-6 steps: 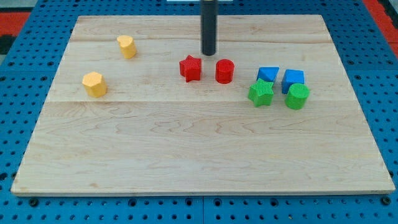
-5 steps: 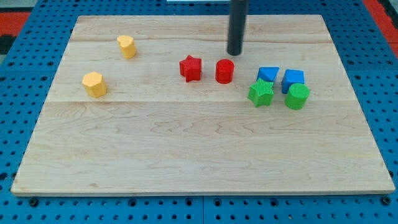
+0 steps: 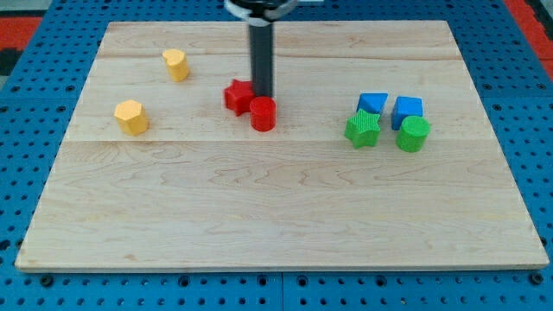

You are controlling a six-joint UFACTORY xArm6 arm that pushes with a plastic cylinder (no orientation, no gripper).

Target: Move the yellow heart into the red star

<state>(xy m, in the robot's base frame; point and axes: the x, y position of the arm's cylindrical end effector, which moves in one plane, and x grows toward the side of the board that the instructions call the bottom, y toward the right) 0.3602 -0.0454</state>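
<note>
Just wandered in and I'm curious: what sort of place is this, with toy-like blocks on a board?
Probably a robotics lab bench: a pale wooden board rests on a blue perforated metal table, and a dark rod's tip pushes a red cylinder block beside a red star block.

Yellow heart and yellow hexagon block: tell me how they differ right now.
The yellow heart sits nearer the view's top; the yellow hexagon block lies lower and further to the view's left. The heart looks narrower and lobed on top, while the hexagon block looks broader with flat facets. The heart is closer to the red star than the hexagon block is. Both are yellow, standing alone, apart from my tip.
</note>
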